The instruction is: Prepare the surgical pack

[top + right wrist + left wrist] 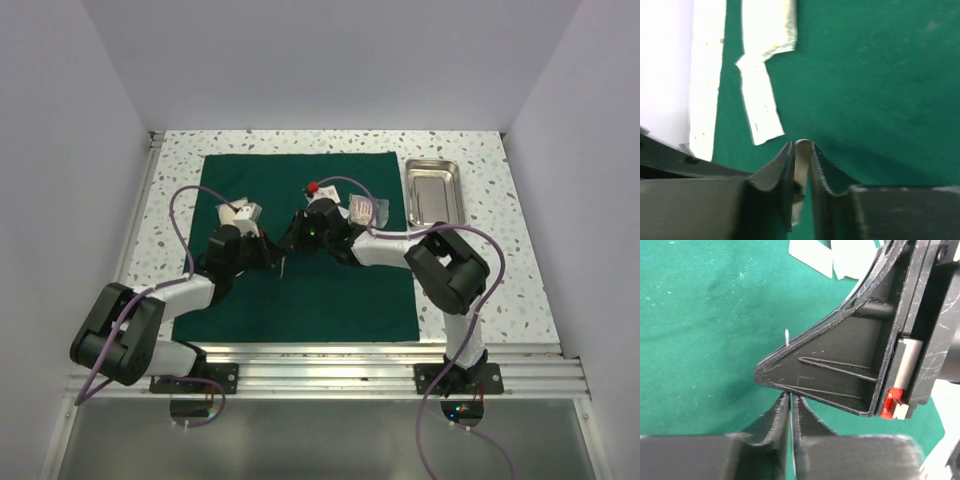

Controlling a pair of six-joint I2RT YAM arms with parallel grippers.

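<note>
Left arm and right arm had black joints, white links, one purple cable each. Left gripper fingers were scuffed black plastic. Base plates were black.

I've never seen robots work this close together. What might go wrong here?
1. The left hand and right hand nearly touch above the green sheet; they could bump.
2. Each pinches a thin pale piece; a pull could make it slip.
3. White packets lying nearby could get nudged.
</note>
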